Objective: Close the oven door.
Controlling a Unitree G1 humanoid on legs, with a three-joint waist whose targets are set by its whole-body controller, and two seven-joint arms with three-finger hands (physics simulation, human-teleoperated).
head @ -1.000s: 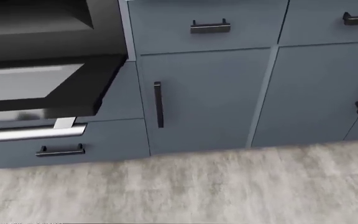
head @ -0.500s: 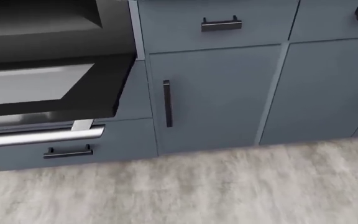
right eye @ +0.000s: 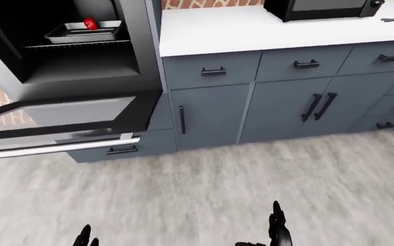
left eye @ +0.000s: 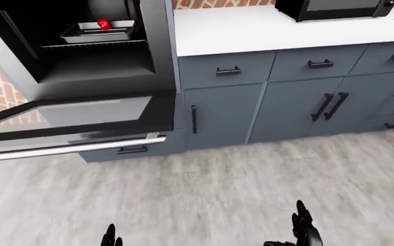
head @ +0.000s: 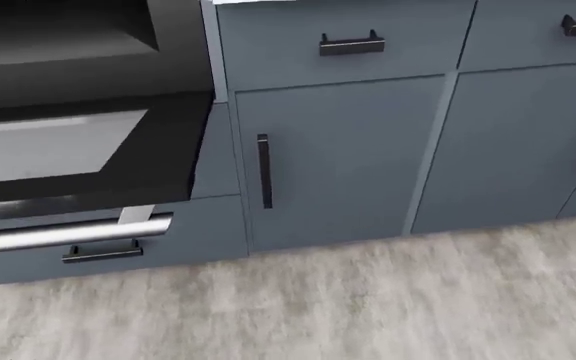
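Both hands are hanging low at the bottom of the eye views, the left hand (left eye: 111,237) and right hand (left eye: 302,230) showing only fingertips that are pointing up, gripping nothing; whether they are fully spread I cannot tell. Well beyond the left hand and off to its left, the oven door (left eye: 81,115) is lying dropped open, its steel handle bar (left eye: 70,148) along the near edge. It looks rigid, hinged and weighty, so lifting under that bar seems best. Compared with half a second ago, the head camera is sitting slightly differently, the cabinets shifting a little leftward and downward.
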